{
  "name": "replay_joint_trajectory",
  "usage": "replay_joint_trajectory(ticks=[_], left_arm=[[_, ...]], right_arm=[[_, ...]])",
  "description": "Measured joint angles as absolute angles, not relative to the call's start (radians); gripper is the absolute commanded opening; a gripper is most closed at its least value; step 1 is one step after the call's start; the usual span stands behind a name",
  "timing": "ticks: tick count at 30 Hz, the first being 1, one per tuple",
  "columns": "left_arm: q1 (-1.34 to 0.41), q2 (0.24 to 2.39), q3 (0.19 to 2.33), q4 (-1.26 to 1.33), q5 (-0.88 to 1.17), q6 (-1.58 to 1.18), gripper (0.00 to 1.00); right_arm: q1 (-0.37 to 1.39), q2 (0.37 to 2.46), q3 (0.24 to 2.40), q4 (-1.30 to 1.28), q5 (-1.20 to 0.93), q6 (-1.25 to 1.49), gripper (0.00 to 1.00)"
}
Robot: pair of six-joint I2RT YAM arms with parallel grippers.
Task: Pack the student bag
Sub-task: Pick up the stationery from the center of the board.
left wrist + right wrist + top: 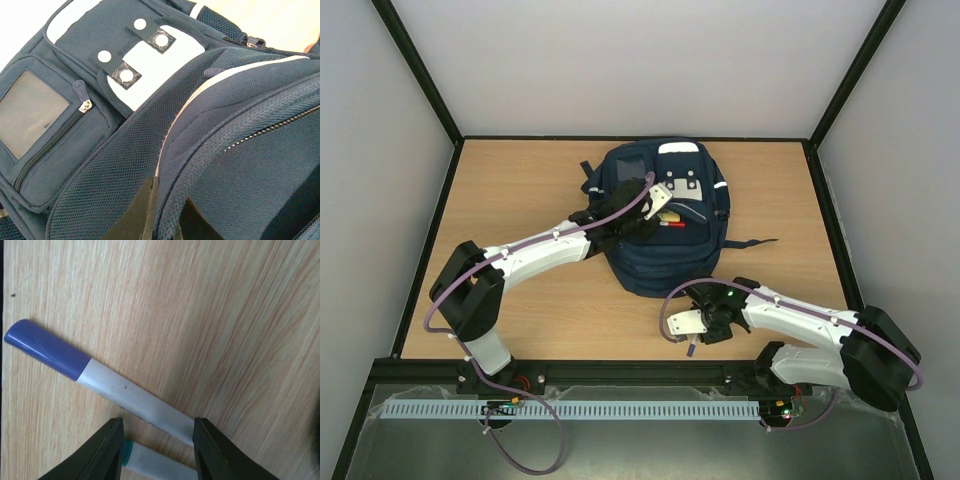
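The right gripper (158, 424) is down low over the table (235, 315) with its jaws roughly half apart, and there are two markers right at its fingertips. The purple-capped marker (115, 390) lies flat on the wood and runs diagonally through the gap. Its cap sticks out ahead and to the left of the fingers, and its white body touches the finger on the right of the wrist view. The teal-capped marker (150, 460) sits further back in the gap, nearer the palm, with its cap end against the other finger. Honestly I can't tell if either one is actually pinched; both look like they're just lying there. The right arm (800, 320) is folded low, wrist turned in toward the middle.

The left gripper (169, 194) is clamped tight on the student bag (660, 260), with the rim of its opening squeezed between both fingers. The left arm (535, 255) stretches long and low from its base to the bag.

Just past those fingers there's one zip pocket with a clear window (32, 112) off to the left, and four round snaps (161, 40) further ahead. There's one bag, lying flat mid-table, well ahead of the right gripper. In its open pocket beside the left gripper I count one red pen (672, 226) and one yellow thing (668, 213), too small to identify.
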State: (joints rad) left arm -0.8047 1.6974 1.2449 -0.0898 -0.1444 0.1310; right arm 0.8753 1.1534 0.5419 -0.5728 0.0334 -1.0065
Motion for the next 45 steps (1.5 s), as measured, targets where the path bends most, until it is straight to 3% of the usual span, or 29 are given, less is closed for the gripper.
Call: replay_joint_trajectory(ticks=[27,34,45], left_arm=[[-0.805,1.697,1.247,-0.097,-0.133,0.131,0.03],[-0.805,1.697,1.252,-0.099,-0.133,0.134,0.03],[-0.805,1.697,1.252,-0.1,-0.133,0.141,0.03]], right_arm=[[0.898,1.326,0.628,-0.55,-0.045,-0.873,0.11],[0.898,1.298,0.812,-0.642,-0.04,-0.857,0.07],[0.874,1.22,0.902,-0.57,0.242,-0.957,0.02]])
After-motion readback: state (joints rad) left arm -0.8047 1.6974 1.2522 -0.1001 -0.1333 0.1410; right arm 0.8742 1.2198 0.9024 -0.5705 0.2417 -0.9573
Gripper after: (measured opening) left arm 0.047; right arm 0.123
